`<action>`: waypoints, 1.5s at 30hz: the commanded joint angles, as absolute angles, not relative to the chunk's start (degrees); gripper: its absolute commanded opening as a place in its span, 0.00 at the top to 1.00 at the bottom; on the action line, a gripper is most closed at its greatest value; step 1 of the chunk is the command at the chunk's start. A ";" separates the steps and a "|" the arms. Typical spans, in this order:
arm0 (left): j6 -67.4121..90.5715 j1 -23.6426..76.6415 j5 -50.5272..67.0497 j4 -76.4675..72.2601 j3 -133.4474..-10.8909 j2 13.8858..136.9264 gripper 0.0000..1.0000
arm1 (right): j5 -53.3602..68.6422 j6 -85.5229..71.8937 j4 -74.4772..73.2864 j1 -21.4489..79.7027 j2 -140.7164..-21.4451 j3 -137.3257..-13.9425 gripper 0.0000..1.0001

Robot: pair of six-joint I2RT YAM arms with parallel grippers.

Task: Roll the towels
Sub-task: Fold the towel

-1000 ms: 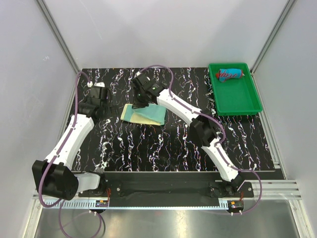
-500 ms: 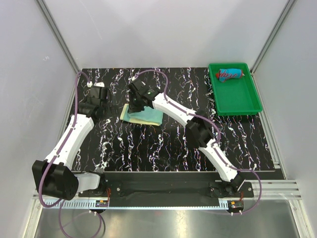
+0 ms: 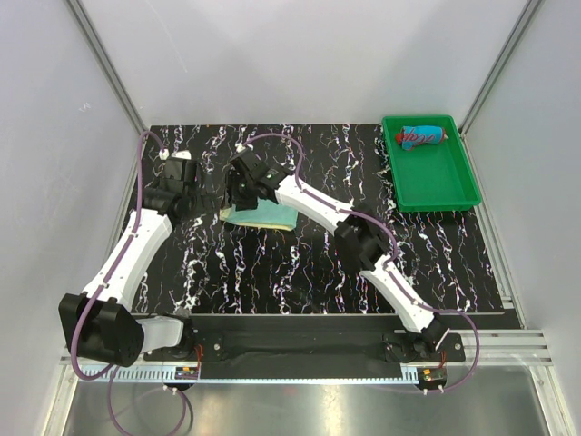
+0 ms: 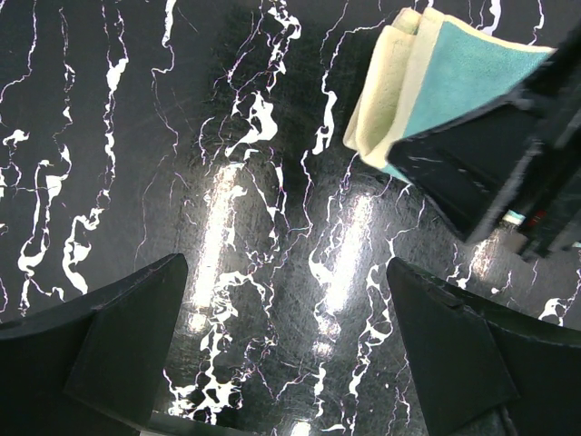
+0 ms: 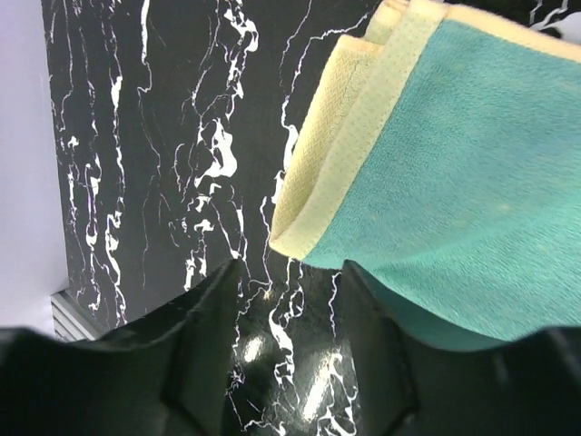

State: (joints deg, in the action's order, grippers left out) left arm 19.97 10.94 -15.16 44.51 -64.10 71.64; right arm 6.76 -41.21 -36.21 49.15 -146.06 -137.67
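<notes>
- Two towels are being shown: a pale yellow and teal towel (image 3: 265, 216) is lying folded on the worktop (image 3: 300, 263), left of centre, and a red and blue towel (image 3: 423, 136) is lying rolled at the far end of the one green tray (image 3: 440, 186).
- The black, white-veined worktop is being enclosed by plain white walls (image 3: 300, 64).
- The left end effector (image 4: 286, 291) is being held wide apart and empty over bare worktop beside the folded towel.
- The right end effector (image 5: 290, 272) is being held narrowly apart at that towel's corner, with nothing clamped.
</notes>
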 commanded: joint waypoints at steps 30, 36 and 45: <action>19.86 16.96 -0.37 39.38 -68.29 86.21 0.15 | 9.49 -40.70 -11.78 36.65 -109.07 -80.78 0.79; 23.28 18.72 1.06 37.44 -74.79 95.09 0.23 | 17.39 -40.08 -6.95 34.89 -112.40 -80.86 0.88; 23.82 18.46 0.18 35.60 -79.54 105.64 0.28 | 25.39 -41.22 -0.88 32.26 -117.33 -77.53 0.96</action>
State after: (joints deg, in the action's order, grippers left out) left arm 23.09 18.74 -0.56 37.45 -77.17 103.68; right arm 21.30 -40.97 -4.99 33.61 -116.44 -78.96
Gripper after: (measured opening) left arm 0.721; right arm 0.051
